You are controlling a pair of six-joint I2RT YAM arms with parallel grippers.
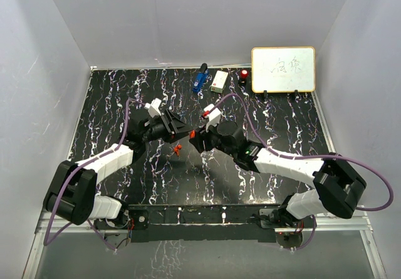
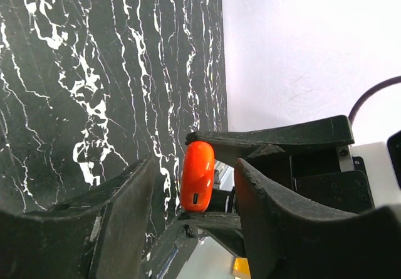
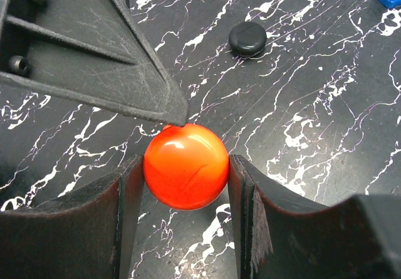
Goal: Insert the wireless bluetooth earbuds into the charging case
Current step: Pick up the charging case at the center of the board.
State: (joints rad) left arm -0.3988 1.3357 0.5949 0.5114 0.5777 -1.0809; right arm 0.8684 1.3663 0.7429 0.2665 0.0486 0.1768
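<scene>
The right gripper (image 3: 185,165) is clenched on the glossy orange-red round charging case (image 2: 197,177). Its two black fingers press the case's rim at 3 and 9 o'clock in the right wrist view, over the black, white-veined marble-patterned table (image 1: 106,103). The left gripper (image 1: 185,130) stands released, its jaws straddling the case's thin edge with a gap on each side, and one fingertip reaches the rim at 11 o'clock. The tiny red-and-dark wireless earbuds (image 1: 178,148) lie on the table outside the case, near the grippers and at 7 o'clock from them in the top view. A black round plastic disc (image 3: 247,39) lies on the table at 1 o'clock from the case.
</scene>
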